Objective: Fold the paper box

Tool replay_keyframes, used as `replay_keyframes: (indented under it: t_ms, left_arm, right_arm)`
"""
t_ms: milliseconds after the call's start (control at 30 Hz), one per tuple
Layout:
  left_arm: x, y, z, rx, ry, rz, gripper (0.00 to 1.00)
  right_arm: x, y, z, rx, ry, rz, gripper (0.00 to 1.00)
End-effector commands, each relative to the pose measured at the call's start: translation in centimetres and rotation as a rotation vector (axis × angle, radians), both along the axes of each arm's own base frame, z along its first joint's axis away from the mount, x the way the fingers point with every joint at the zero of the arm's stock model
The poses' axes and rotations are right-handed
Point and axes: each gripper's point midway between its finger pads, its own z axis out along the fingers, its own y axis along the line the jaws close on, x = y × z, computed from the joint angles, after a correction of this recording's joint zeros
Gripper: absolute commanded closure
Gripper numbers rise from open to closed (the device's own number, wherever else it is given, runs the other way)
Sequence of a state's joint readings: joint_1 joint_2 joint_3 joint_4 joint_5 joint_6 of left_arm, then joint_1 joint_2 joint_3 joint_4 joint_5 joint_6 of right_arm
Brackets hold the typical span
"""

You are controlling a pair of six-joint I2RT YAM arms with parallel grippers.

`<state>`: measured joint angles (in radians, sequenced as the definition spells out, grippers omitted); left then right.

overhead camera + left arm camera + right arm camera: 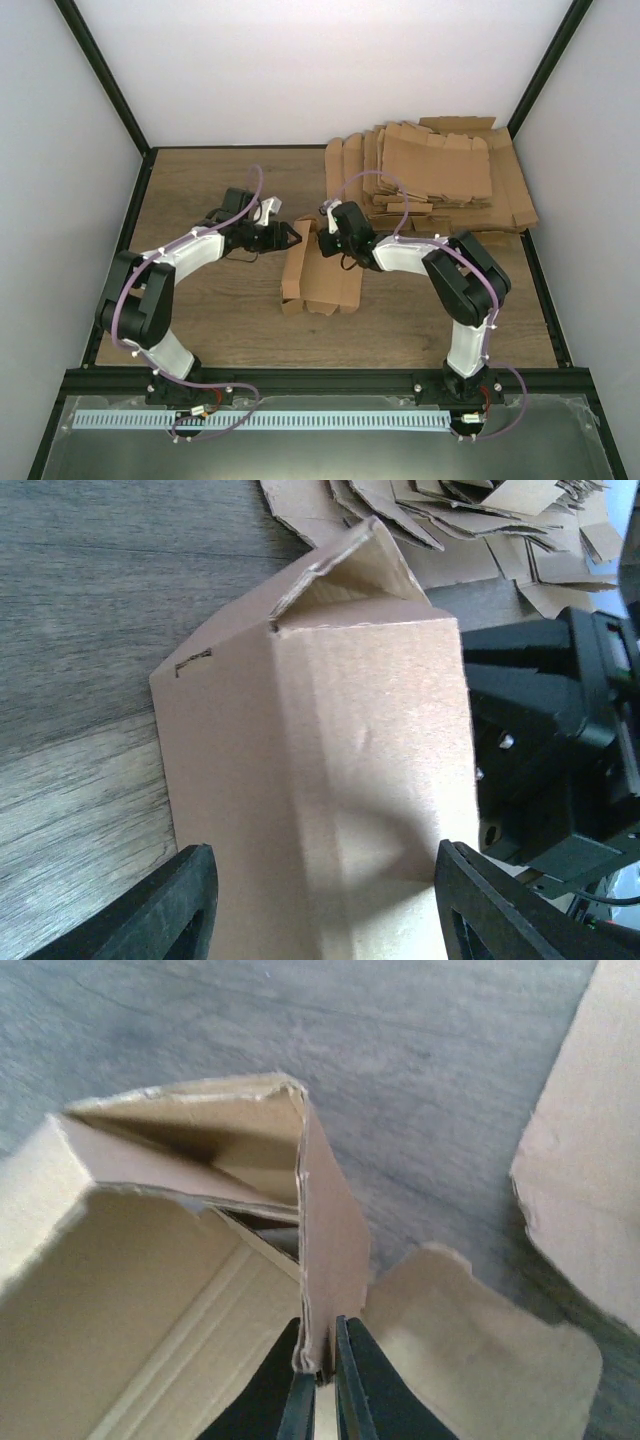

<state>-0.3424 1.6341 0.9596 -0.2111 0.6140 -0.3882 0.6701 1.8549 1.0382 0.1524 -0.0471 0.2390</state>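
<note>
Right jaws pinch the paper box (325, 285), cardboard pile (430, 170) seemingly just beyond.

Flat cardboard blanks (440, 170) lie piled far right on the wooden table (200, 190).

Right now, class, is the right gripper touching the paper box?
Touching. The right wrist view shows the right gripper shut on an upright wall of the paper box, with the cardboard pinched between both fingers.
</note>
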Motion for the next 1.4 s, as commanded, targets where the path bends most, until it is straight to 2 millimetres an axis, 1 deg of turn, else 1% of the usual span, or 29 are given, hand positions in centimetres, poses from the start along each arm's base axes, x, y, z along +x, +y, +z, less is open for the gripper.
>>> replay_keyframes:
  t_ms: [0, 100, 167, 367, 467, 500, 633, 700, 800, 900, 933, 1033, 1200, 1367]
  left_arm:
    - [-0.1, -0.3, -0.8, 0.000, 0.001, -0.019, 0.38]
    - [0.0, -0.4, -0.7, -0.002, 0.000, -0.022, 0.38]
    - [0.0, -0.4, -0.6, -0.003, -0.002, -0.024, 0.38]
    - [0.1, -0.6, -0.4, 0.002, -0.007, -0.030, 0.38]
    - [0.4, -0.6, 0.0, 0.001, -0.017, -0.024, 0.38]
    - [0.5, -0.6, 0.1, -0.004, -0.019, -0.021, 0.36]
    - [1.1, -1.2, 0.6, -0.044, -0.028, -0.013, 0.33]
    - [1.4, -1.4, 0.7, -0.059, -0.029, -0.010, 0.33]
    - [1.9, -1.6, 0.9, -0.071, -0.031, -0.001, 0.33]
    - [2.4, -1.8, 1.1, -0.080, -0.036, 0.005, 0.32]
    - [2.6, -1.9, 1.1, -0.082, -0.036, 0.006, 0.33]
    - [3.1, -2.1, 1.0, -0.085, -0.035, 0.011, 0.34]
    - [3.9, -2.1, 0.8, -0.077, -0.033, 0.025, 0.42]
    - [4.2, -1.9, -0.2, -0.049, -0.014, 0.033, 0.46]
  right_arm:
    - [0.0, -0.2, 1.0, 0.032, -0.028, -0.021, 0.92]
    - [-0.2, -0.2, 0.6, 0.031, -0.019, -0.016, 0.92]
    - [-0.4, -0.1, 0.7, 0.034, -0.021, -0.011, 0.92]
    - [-0.6, -0.6, 1.3, 0.038, -0.050, -0.014, 0.88]
    - [-0.4, -0.6, 1.2, 0.029, -0.054, -0.015, 0.88]
    - [-0.3, -0.6, 1.1, 0.028, -0.056, -0.018, 0.88]
    - [-0.1, -0.6, 0.9, 0.028, -0.061, -0.029, 0.93]
    - [0.0, -0.6, 0.8, 0.028, -0.067, -0.028, 0.93]
    - [0.4, -0.4, 0.7, 0.017, -0.087, -0.024, 0.90]
    - [1.0, -0.4, 0.6, 0.002, -0.103, -0.029, 0.90]
    - [1.2, -0.3, 0.6, -0.001, -0.107, -0.028, 0.91]
    - [1.3, -0.1, 0.5, -0.002, -0.104, -0.020, 0.99]
    - [0.5, -0.2, 0.6, 0.012, -0.098, -0.004, 0.99]
    - [-0.9, 0.1, 1.0, 0.056, -0.078, 0.044, 0.99]
